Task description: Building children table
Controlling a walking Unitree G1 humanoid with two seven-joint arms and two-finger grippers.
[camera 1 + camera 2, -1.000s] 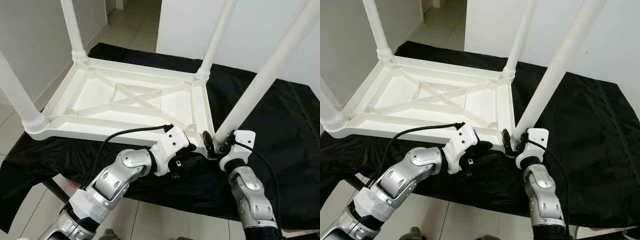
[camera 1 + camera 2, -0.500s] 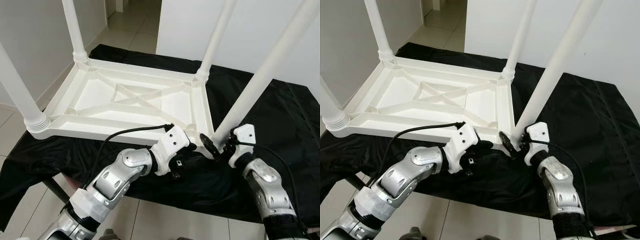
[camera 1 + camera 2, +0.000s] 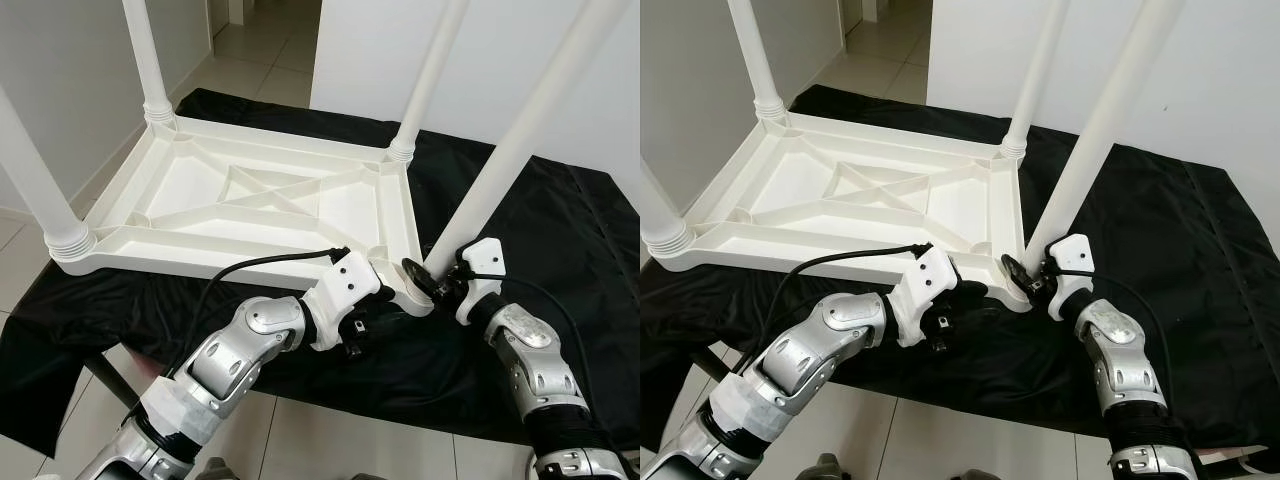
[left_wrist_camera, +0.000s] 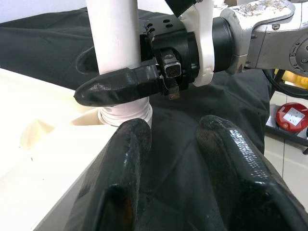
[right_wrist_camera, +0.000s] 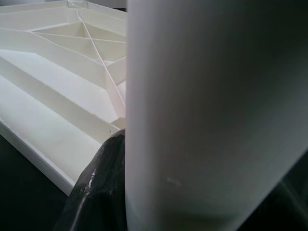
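A: Where's the tabletop?
B: White plastic tabletop lies upside down on the black cloth, ribbed underside up, cross-brace in the middle. It fills the 9-to-12 o'clock part of the head view.

A: Legs?
B: Four white legs stand up from the corners. Far-left leg at 11 o'clock, far-right leg at 12, near-left leg at 9, near-right leg leaning up toward 1 o'clock.

A: Right gripper?
B: Right gripper sits at the foot of the near-right leg, at about 4 o'clock in the frame. Its fingers are clamped around that leg just above the ribbed collar. The left wrist view shows one black finger wrapped across the leg's front; the right wrist view has the leg pressed against a finger.

A: Left gripper?
B: Left gripper is at 5 o'clock, low at the tabletop's near edge, just beside the same corner. Fingers are apart, holding nothing, one alongside the tabletop rim, cloth showing between them.

A: Anything else?
B: Tiled floor at 12 o'clock, white wall at 10.
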